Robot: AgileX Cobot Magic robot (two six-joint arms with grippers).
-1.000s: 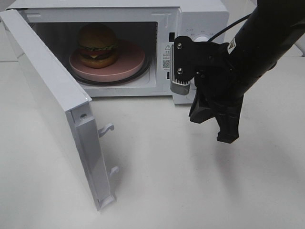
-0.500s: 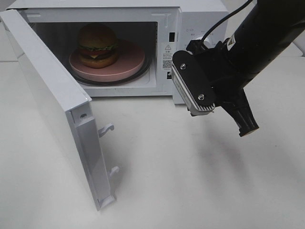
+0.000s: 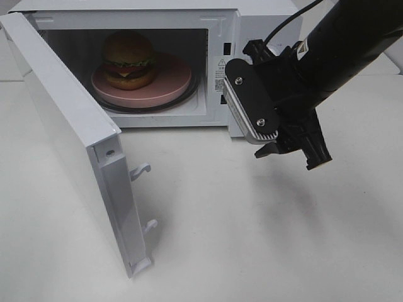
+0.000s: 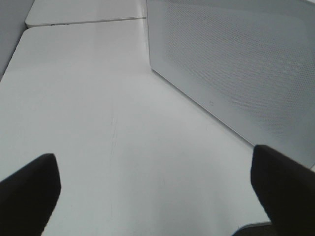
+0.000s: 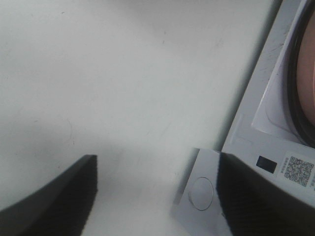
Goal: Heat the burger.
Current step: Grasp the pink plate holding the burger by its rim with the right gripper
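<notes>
The burger [image 3: 129, 60] sits inside the microwave [image 3: 264, 25] at the desk's far edge. Both the right gripper [image 3: 293, 154] and the left gripper [image 4: 147, 191] are spread and empty. Next, I reckon, the door [image 3: 69, 138] needs swinging closed.

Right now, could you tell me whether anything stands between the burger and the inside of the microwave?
Nothing visible does: the burger already sits on the pink plate inside the microwave. The door hangs wide open, and the right tool hovers open in front of the control panel, holding nothing.

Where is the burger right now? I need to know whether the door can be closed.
In the exterior high view the burger sits on the pink plate inside the open microwave, toward the cavity's left side, behind the swung-out door.
</notes>
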